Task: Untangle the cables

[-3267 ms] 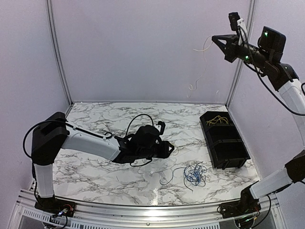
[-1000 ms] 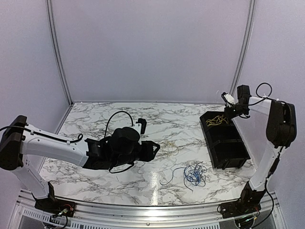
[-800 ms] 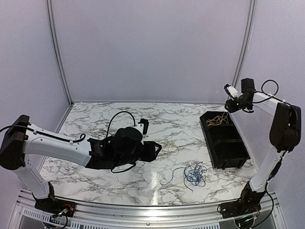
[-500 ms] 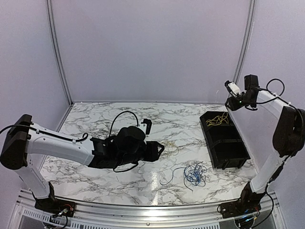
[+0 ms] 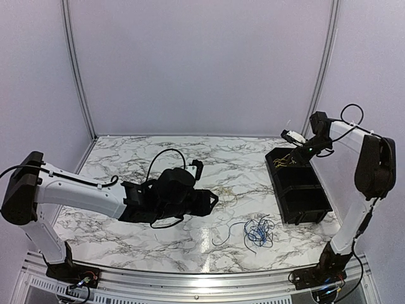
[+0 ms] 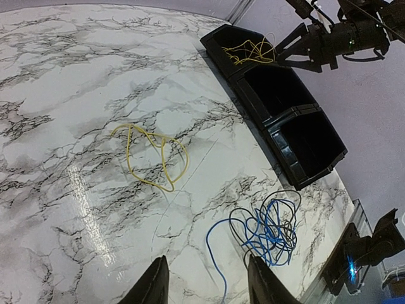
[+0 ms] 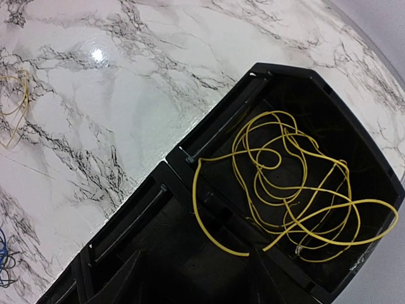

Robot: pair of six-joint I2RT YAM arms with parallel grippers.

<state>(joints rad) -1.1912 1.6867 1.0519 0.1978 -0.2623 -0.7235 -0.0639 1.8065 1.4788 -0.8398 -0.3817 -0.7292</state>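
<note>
White marble-pattern table [image 5: 120,152]. Black bin [image 5: 302,217], three compartments in a row, sits on the table's right side, near the wall [image 5: 202,63].

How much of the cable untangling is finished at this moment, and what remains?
Done: a yellow cable lies in the far compartment of the black bin. In hand: nothing; both grippers are open, the right gripper above that compartment, the left gripper above the table. Left: a loose yellow loop on the table and the blue and black tangle, not yet separated.
</note>
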